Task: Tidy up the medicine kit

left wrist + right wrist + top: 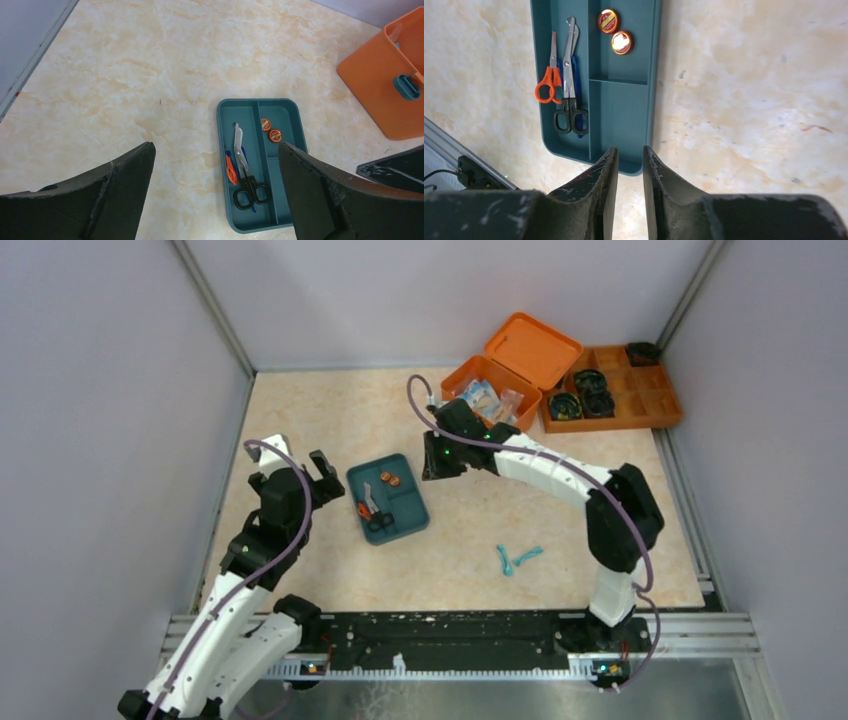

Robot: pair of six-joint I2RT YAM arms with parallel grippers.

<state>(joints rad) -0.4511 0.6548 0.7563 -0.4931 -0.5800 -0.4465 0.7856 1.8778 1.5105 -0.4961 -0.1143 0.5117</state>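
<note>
The medicine kit [478, 376] is an orange box at the back, lid [533, 348] hinged open, with packets inside. Its wall and teal latch show in the left wrist view [385, 90]. My right gripper [437, 462] hangs above the table between the kit and a teal compartment tray [405, 515]. Its jaws [630, 149] are empty with a narrow gap. My left gripper [300, 462] is wide open and empty, left of the tray [245, 112]. The tray [619, 110] holds black scissors [569, 75], orange scissors [549, 80] and two round tins [615, 31].
A flat orange divided tray [640, 400] with black items lies right of the kit. Two teal plastic pieces [515, 558] lie on the table at the front right of centre. Grey walls close in the left, back and right sides.
</note>
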